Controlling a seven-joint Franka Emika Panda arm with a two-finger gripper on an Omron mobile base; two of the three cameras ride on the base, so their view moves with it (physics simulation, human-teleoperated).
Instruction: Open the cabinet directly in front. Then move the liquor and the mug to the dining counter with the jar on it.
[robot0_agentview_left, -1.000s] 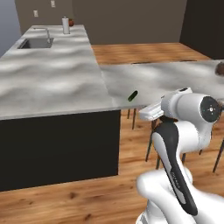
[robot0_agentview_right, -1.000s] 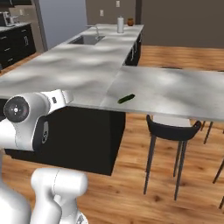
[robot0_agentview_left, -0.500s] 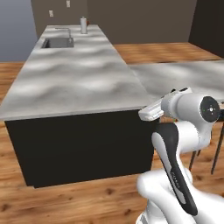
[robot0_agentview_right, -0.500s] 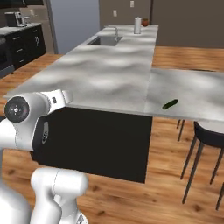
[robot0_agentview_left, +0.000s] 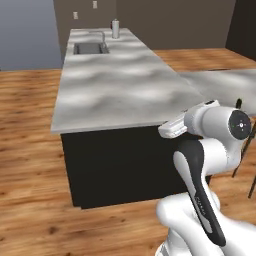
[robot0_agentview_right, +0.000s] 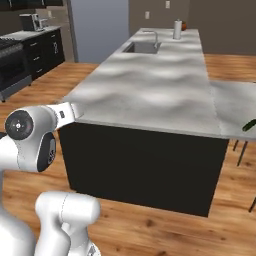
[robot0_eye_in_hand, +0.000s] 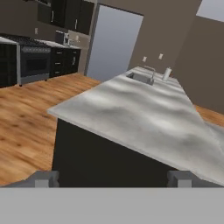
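Base is driving past the marble island surface (robot0_agentview_left: 120, 85), sink at its far end. Tool (robot0_eye_in_hand: 113, 177) is carrying nothing, tips spread wide. Cabinet not in sight; judgement: keep arm tucked until facing it.

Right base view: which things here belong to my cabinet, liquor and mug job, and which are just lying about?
Job: dining counter.
Lying about: island worktop; sink; white roll; small green thing on the dining counter; stove.
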